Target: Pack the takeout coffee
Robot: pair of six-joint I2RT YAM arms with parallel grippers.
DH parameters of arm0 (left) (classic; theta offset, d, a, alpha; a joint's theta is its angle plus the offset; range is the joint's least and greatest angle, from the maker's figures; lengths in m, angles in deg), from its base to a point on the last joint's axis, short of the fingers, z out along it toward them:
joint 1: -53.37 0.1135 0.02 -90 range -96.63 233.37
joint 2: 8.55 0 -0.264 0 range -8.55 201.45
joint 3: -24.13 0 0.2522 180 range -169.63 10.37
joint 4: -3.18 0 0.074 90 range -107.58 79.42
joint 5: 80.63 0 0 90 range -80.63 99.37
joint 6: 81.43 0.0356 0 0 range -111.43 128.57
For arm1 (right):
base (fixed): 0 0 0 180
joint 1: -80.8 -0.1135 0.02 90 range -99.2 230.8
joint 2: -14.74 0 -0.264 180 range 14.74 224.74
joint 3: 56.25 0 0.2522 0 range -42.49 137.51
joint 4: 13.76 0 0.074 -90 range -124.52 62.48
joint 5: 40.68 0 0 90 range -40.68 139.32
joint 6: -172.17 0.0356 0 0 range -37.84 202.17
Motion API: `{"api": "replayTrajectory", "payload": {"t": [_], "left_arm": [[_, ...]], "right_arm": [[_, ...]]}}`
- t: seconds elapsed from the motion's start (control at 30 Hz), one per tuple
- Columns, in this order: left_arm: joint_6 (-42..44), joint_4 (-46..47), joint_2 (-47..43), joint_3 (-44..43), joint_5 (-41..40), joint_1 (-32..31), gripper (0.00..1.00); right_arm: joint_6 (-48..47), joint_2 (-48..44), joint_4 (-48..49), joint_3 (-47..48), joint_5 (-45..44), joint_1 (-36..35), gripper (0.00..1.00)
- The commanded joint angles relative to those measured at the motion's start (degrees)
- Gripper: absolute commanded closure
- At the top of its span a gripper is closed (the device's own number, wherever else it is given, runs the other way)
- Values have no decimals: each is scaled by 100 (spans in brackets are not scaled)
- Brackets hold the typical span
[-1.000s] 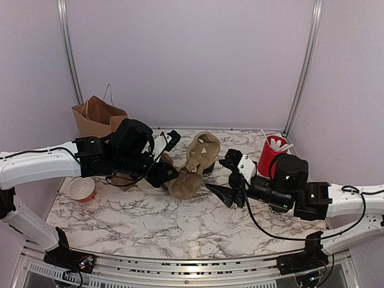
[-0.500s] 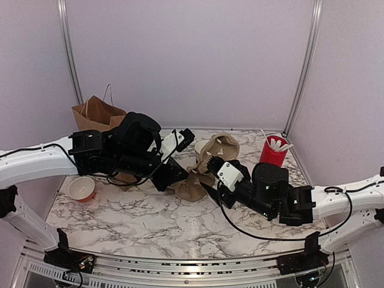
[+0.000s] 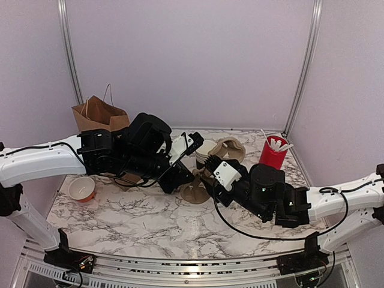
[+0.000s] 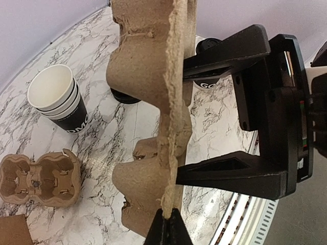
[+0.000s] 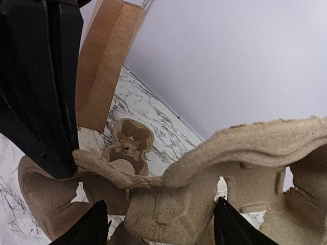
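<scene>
Our left pincer [image 4: 166, 224] is clamped together on the thin rim of the pulp cup carrier [image 4: 148, 76]. It holds the carrier up on edge above the bench [image 3: 150, 222], pockets facing sideways. We judge this presents it to the right pincer [image 5: 162, 227], whose jaws stand apart, one on each side of the carrier, not gripping it. Beyond, toward the bench's far edge, the takeout coffee waits unpacked. A stack of black cups [image 4: 53, 99] stands upright and lidless, and another black cup [image 4: 205, 81] shows partly behind the carrier. A second carrier [image 4: 41, 176] lies flat near the stack. The paper bag [image 3: 99, 117] stands at the far left corner.
</scene>
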Motion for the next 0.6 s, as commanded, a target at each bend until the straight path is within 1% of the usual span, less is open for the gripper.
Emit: {"api": "replayTrajectory", "payload": {"t": [0.0, 0.13, 0.37, 0.57], "left_arm": [[74, -132, 90, -198, 29, -58, 100], [92, -143, 120, -222, 39, -82, 100], [51, -141, 147, -297, -44, -84, 100], [41, -141, 124, -370, -104, -84, 100]], "right_arm": [[53, 172, 69, 356, -246, -53, 34], [175, 190, 51, 408, -385, -54, 41], [367, 250, -151, 493, -340, -50, 55], [390, 235, -223, 496, -285, -50, 56]]}}
